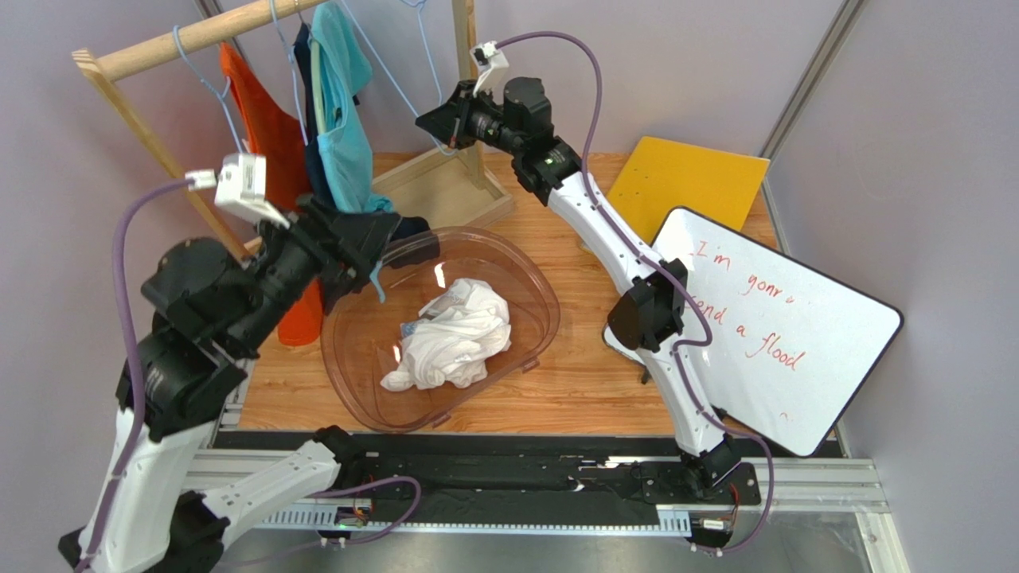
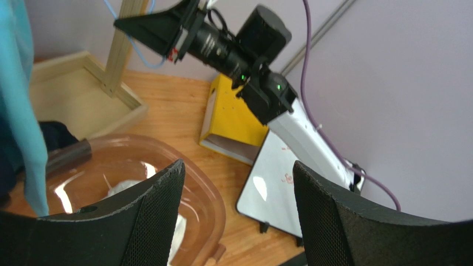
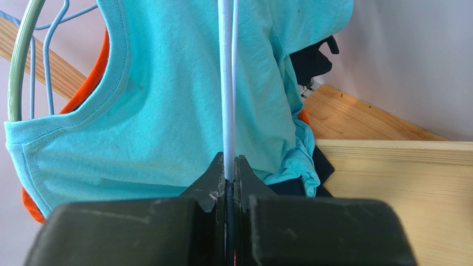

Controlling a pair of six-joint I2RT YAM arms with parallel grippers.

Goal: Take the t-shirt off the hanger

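Observation:
A turquoise t-shirt [image 1: 347, 131] hangs on a pale-green hanger [image 3: 226, 83] from the wooden rack; its collar and body fill the right wrist view [image 3: 166, 111]. High beside the rack post, my right gripper [image 1: 433, 123] is shut on another, pale-blue hanger's wire, which is pinched between the closed jaws [image 3: 229, 160]. My left gripper [image 1: 373, 253] is open in front of the shirt, above its lower end, over the basket's far rim. Nothing lies between its fingers [image 2: 238, 166], and the shirt's edge [image 2: 22, 111] hangs to their left.
An orange shirt [image 1: 269, 131] and a dark navy one [image 1: 313, 143] hang on the same rack bar [image 1: 179, 42]. Below stands a clear brown basket [image 1: 538, 281] holding a white garment [image 1: 455, 334]. A whiteboard [image 1: 778, 322] and a yellow box [image 1: 688, 179] are at the right.

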